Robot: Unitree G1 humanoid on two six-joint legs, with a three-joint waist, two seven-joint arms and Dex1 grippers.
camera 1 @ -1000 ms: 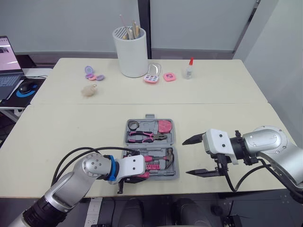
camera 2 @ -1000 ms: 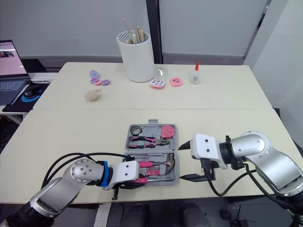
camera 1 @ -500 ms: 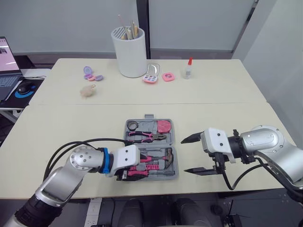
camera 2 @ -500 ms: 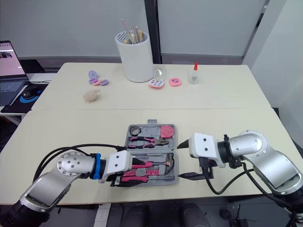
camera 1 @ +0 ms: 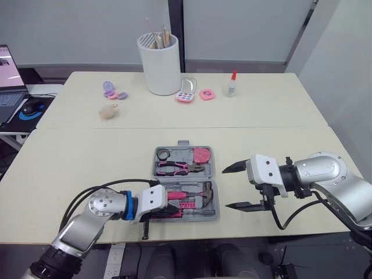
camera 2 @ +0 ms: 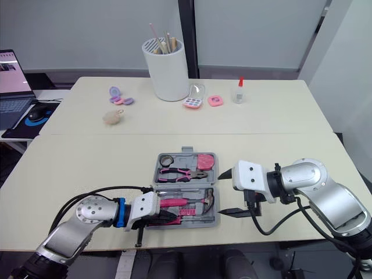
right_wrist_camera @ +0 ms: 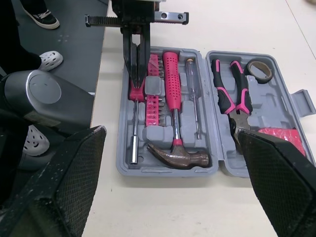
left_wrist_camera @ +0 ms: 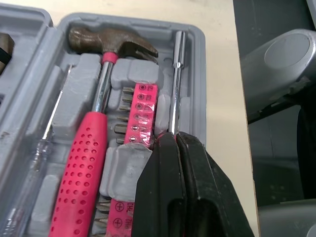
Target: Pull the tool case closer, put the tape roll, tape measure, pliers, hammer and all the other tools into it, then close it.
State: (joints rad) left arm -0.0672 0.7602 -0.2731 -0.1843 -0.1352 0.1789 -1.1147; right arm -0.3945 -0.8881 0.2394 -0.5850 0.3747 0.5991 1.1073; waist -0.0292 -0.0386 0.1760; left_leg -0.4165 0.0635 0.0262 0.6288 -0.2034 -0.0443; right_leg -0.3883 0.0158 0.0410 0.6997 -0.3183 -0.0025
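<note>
Case (camera 1: 216, 200) lies open and flat on the bench (camera 1: 75, 163), centred toward the 6 o'clock edge, with one tray at 12 o'clock and the other at 6 o'clock of the hinge. 12 o'clock tray: tape roll (camera 1: 164, 154) in the 10 o'clock corner, tape measure (camera 1: 201, 155) in the 2 o'clock corner, pliers (camera 1: 177, 168) laid across along the hinge side. 6 o'clock tray: hammer (left_wrist_camera: 89, 143) seated with its head toward 3 o'clock and its pink handle toward 9 o'clock; tester (left_wrist_camera: 47, 133) on the hammer's 12 o'clock side; bit strip (left_wrist_camera: 140, 111) on its 6 o'clock side; driver (left_wrist_camera: 175, 79) along the tray's 6 o'clock wall, shaft resting in its slot. Left fingers (left_wrist_camera: 165, 148) reach into this tray from 9 o'clock and are pressed together on the pink handle end of the driver. Right fingers (camera 1: 235, 168) stand at 3 o'clock of the case, near it but not touching, spread wide with nothing between them and tips pointing toward the case. At the bench's 12 o'clock edge stands a white cup (camera 1: 160, 64), well apart from the case, with a glue bottle (camera 1: 232, 84) at its 3 o'clock side
</note>
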